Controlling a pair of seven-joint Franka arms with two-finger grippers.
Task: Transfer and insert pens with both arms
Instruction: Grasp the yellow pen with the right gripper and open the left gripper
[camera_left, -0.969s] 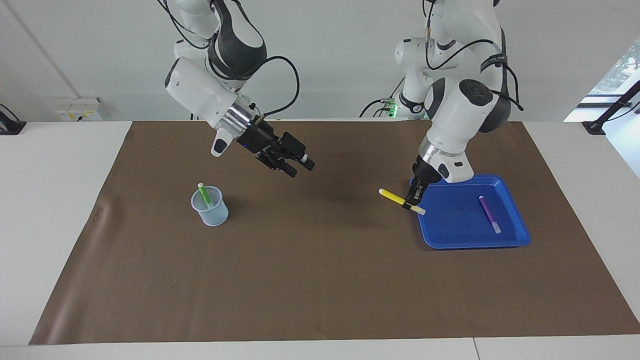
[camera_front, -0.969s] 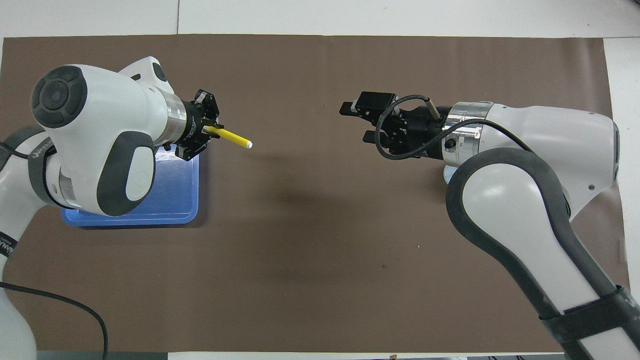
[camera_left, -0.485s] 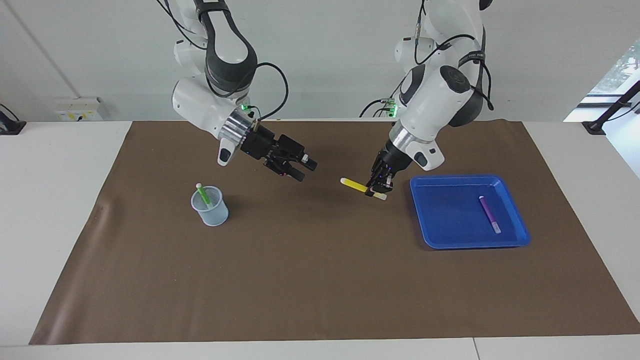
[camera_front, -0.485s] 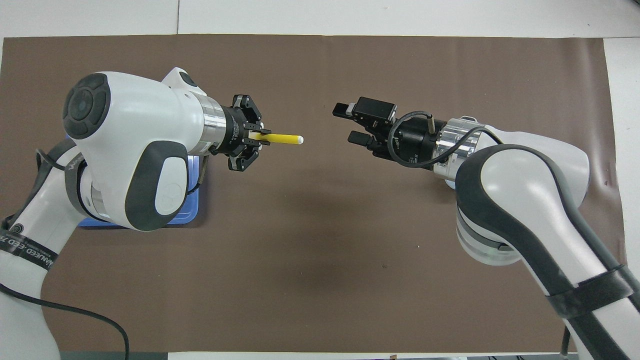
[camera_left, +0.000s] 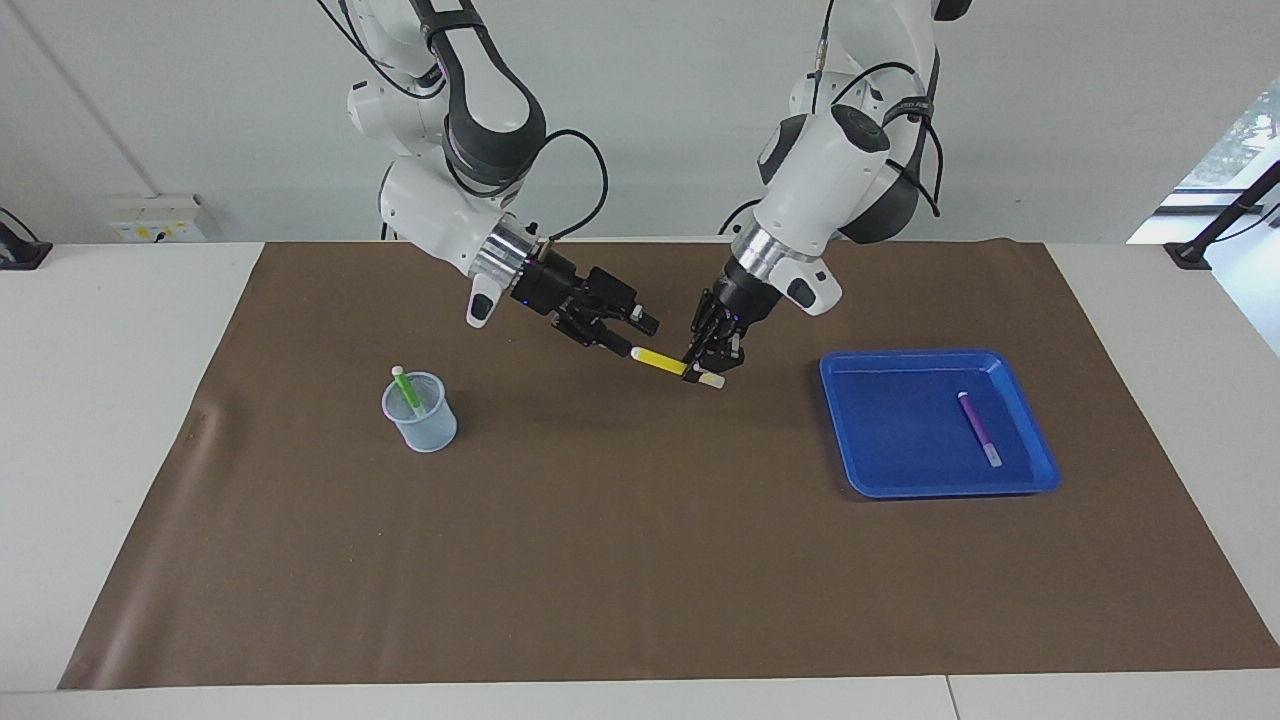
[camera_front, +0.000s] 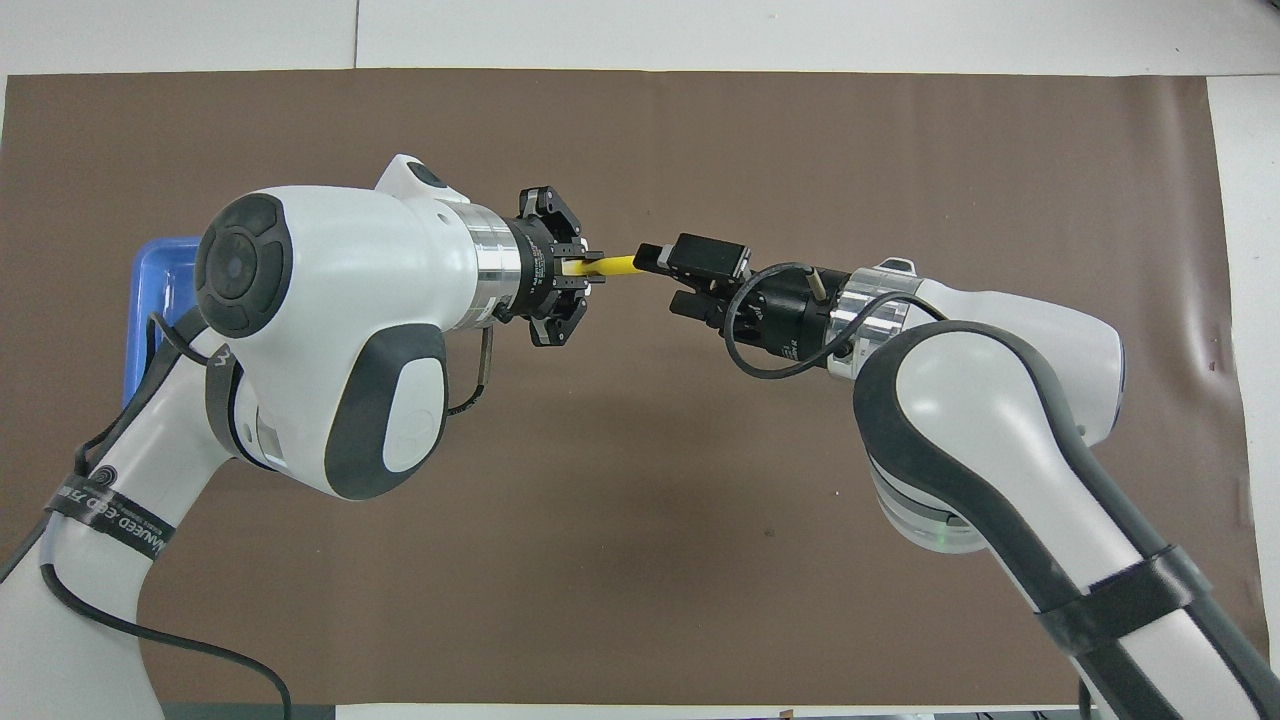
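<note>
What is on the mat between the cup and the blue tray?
Only bare brown mat between the clear plastic cup and the blue plastic tray, as the facing view shows.

left gripper (camera_left: 706, 362) | carries yellow pen (camera_left: 660, 361) from tray (camera_left: 1035, 478) to mat centre | right gripper (camera_left: 633, 336) meets pen tip, 9 o'clock side

yellow pen (camera_left: 662, 362): airborne, near-level | green pen (camera_left: 406, 389): upright in cup | purple pen (camera_left: 979, 427): flat in tray
</note>
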